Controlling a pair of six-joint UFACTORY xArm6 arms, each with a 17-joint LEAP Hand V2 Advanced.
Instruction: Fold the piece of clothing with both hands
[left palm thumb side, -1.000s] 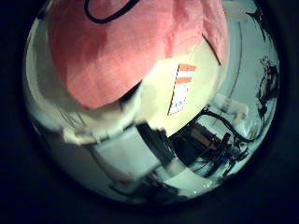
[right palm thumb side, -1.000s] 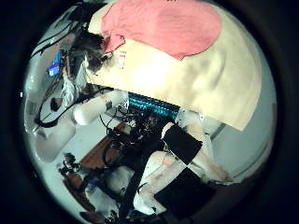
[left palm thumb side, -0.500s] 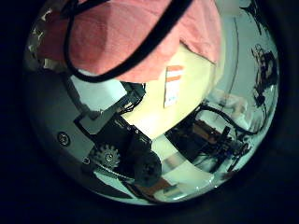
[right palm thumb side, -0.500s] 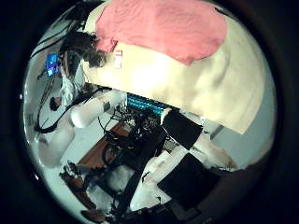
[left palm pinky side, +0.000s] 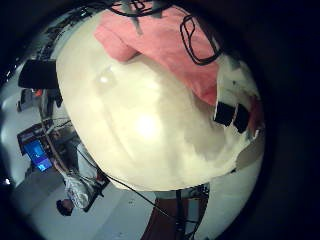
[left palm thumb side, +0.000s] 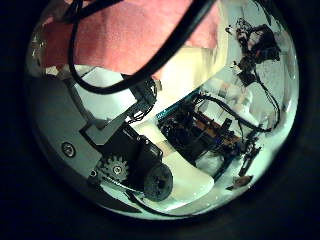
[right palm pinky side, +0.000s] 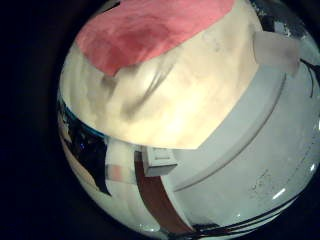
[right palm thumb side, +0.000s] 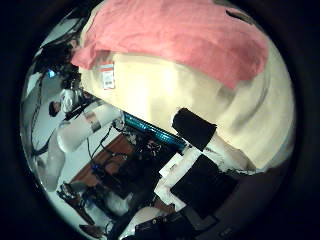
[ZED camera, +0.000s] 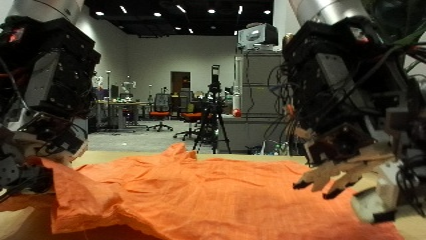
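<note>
Cloth (ZED camera: 200, 195) is lying crumpled across the lower frame on your bench (ZED camera: 27, 228), the right (ZED camera: 349, 172) hand hovering loosely open, the left at the cloth's edge, so uneven grabs are risking a skewed fold.

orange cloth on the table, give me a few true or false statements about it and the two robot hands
1. The orange cloth lies spread on the table. True.
2. The cloth is folded into a neat square. False: it lies loose and wrinkled, with uneven edges.
3. The right robot hand hangs above the cloth with its fingers fairly straight. True.
4. The right robot hand has lifted a corner of the cloth high into the air. False: the cloth lies flat below it, and nothing is raised there.
5. The left robot hand is at the cloth's edge on its own side. True, though whether its fingers hold the cloth cannot be told.
</note>
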